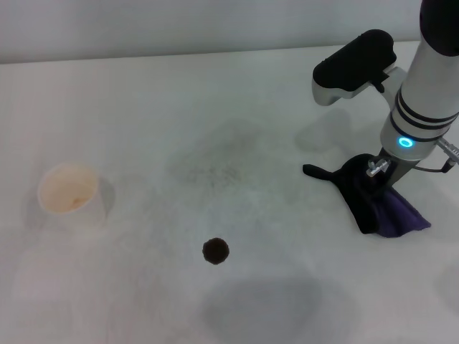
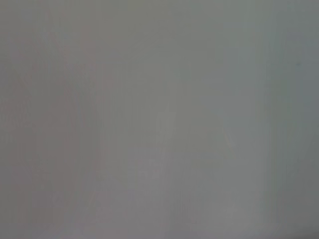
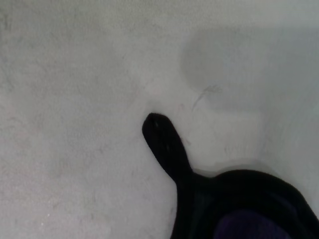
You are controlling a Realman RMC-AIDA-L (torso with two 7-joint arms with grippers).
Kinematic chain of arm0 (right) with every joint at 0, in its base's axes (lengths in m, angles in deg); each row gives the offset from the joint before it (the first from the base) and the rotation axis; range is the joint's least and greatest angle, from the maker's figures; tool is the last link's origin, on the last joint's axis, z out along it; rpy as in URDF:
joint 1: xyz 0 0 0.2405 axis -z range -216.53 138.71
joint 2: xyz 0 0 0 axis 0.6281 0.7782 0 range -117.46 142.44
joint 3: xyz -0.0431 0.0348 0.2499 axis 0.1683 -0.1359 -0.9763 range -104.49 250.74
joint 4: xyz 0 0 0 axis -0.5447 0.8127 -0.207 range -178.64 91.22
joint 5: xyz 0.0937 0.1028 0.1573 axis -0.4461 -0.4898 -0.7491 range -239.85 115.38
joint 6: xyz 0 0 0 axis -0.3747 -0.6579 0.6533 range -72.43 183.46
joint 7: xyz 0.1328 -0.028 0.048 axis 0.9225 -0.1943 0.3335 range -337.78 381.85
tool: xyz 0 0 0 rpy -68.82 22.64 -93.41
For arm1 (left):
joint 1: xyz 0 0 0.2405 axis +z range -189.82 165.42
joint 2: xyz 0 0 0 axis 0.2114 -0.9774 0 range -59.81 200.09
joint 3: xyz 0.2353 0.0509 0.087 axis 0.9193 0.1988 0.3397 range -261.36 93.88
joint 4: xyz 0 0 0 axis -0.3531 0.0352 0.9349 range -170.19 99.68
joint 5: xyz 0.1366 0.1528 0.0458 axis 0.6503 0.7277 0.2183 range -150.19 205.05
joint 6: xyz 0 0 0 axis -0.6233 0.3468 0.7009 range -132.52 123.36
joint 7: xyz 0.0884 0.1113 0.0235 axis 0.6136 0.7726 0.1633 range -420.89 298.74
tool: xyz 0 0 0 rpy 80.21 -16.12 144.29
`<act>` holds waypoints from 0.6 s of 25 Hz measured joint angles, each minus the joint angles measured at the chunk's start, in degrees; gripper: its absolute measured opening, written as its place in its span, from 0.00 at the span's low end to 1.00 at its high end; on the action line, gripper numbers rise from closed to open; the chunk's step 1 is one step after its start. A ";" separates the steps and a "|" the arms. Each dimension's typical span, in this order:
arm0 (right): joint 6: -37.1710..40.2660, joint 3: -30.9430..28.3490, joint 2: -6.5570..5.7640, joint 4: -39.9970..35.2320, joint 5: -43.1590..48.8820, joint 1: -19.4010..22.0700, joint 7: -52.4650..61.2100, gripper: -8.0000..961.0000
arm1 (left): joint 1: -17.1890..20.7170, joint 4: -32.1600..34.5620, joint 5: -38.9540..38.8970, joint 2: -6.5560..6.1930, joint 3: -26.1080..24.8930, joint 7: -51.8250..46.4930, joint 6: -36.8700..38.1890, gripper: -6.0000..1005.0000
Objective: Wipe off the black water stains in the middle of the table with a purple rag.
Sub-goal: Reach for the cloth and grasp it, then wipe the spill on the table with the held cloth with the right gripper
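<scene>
**A:** Across the wide white surface (image 1: pixel 215 93), how far has the wiping got?

**B:** Hardly begun, I'd judge. Only faint grey scuffs mark the middle, and the black water stains (image 1: pixel 215 251) sit as one small dark blot with a ragged edge toward the near side, dry-looking and whole. Nothing touches it.

**A:** And the arm?

**B:** The right gripper (image 1: pixel 373 188) is down at the right side, well apart from the blot, pressed into the purple rag (image 1: pixel 393 218). The cloth lies bunched on the surface beneath it, black edging uppermost, a purple corner poking out, and its black loop tail (image 3: pixel 164 144) stretched flat toward the middle.

**A:** Are the jaws clamped on it?

**B:** I cannot tell. The cloth and the wrist hide them, and the right wrist view shows only rag and bare surface.

**A:** The other arm?

**B:** The left gripper is out of sight; its wrist view is featureless grey.

**A:** Anything else?

**B:** A pale cup (image 1: pixel 70 193) stands at the left, clear of any likely path.

**A:** So what remains?

**B:** Securing the rag, if that is still to be done, carrying it across to the blot, and all the rubbing.
</scene>
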 joint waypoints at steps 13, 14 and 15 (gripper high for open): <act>1.12 1.98 0.11 0.71 -1.22 -1.15 0.07 0.12 | -0.10 -0.01 0.00 0.00 0.00 0.00 -0.03 0.88; 1.29 3.08 0.17 0.75 -2.17 -1.54 0.12 0.12 | -0.17 -0.01 0.00 0.00 0.00 0.00 -0.03 0.88; 1.48 4.02 0.23 0.75 -3.22 -1.93 0.21 0.12 | -0.23 -0.01 0.00 0.00 0.02 0.00 -0.03 0.88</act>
